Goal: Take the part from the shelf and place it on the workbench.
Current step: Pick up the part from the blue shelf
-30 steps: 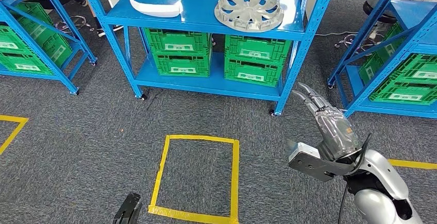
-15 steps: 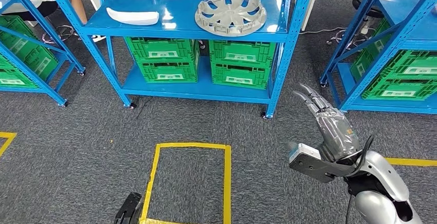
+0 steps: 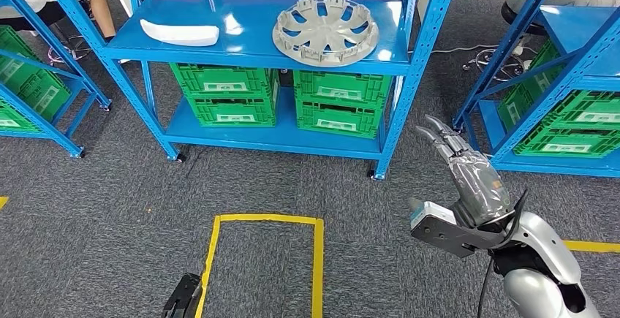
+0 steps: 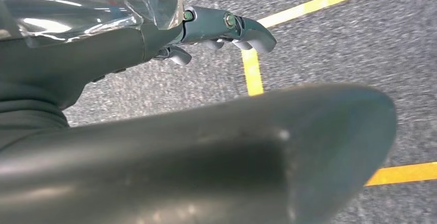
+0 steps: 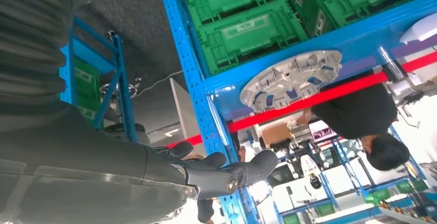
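A silver wheel cover [image 3: 326,30] lies flat on the top level of a blue steel shelf [image 3: 256,44], its ribbed inner face turned up and its rim resting on the shelf board toward the right-hand upright. Being round, it has no long axis to speak of; its face points straight up. To its left on the same board, well apart, lies a white curved panel [image 3: 180,33], its long axis running along the shelf's length. Green plastic crates [image 3: 282,93] are stacked two high in a pair on the level below.

The robot's right hand [image 3: 462,167] is raised over grey carpet [image 3: 110,208] in front of the shelf's right leg, fingers [image 3: 439,134] extended close together toward the shelf and holding nothing. In the right wrist view the wheel cover [image 5: 291,79] shows past the dark fingertips [image 5: 247,170], with a red barrier tape [image 5: 330,94] and a person in a dark top [image 5: 360,113] behind the shelf.

The left hand [image 4: 206,31] hangs low over a square of yellow floor tape [image 3: 265,259], fingers loosely extended and empty. Further blue shelves with green crates stand to either side.
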